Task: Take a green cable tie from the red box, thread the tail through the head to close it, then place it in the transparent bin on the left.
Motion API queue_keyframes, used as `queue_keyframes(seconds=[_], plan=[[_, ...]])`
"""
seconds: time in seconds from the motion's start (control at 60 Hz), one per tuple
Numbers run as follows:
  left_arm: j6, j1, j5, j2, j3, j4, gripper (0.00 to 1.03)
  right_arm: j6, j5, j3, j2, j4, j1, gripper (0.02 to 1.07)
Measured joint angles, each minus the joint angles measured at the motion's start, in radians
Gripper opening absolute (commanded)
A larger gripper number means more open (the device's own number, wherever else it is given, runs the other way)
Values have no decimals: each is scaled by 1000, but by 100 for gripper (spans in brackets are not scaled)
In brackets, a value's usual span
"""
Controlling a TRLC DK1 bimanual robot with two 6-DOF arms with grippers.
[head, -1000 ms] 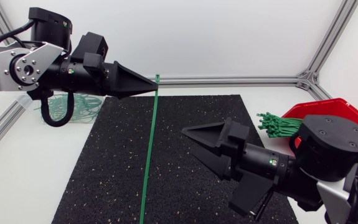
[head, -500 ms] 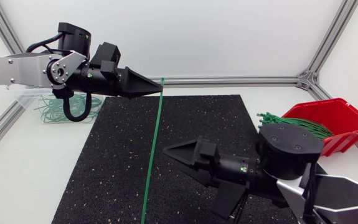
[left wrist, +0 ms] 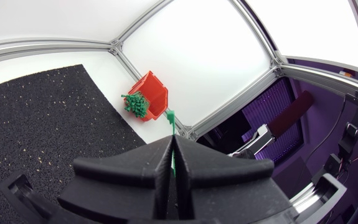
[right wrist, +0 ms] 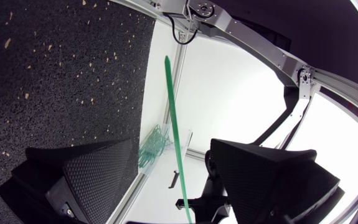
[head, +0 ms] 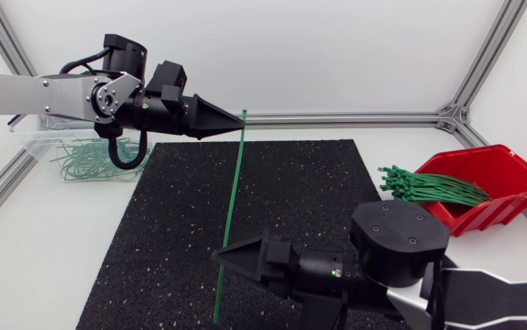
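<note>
A long green cable tie (head: 229,215) hangs almost straight down over the black mat. My left gripper (head: 237,124) is shut on it just below its head (left wrist: 170,116), high above the mat's far edge. My right gripper (head: 245,275) comes in low from the right and stands open. In the right wrist view the tie (right wrist: 169,87) runs through the gap of that gripper (right wrist: 174,146), touching neither broad finger (right wrist: 85,180). The red box (head: 488,183) at the right holds a bundle of green ties (head: 428,188). The transparent bin (head: 34,137) sits far left.
A black speckled mat (head: 300,183) covers the middle of the white table. Several closed green ties (head: 89,156) lie in the bin. An aluminium frame (head: 355,117) borders the table at the back and sides.
My left gripper has carried the tie to the right. My right arm has swung left and lower, bringing its open fingers to either side of the tie's lower part.
</note>
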Motion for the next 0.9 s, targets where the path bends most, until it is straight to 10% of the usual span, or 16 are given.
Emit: queue_keyframes(seconds=[0.9], plan=[[0, 7, 19, 18, 10, 0, 3, 4, 0, -20, 51, 87, 48, 26]])
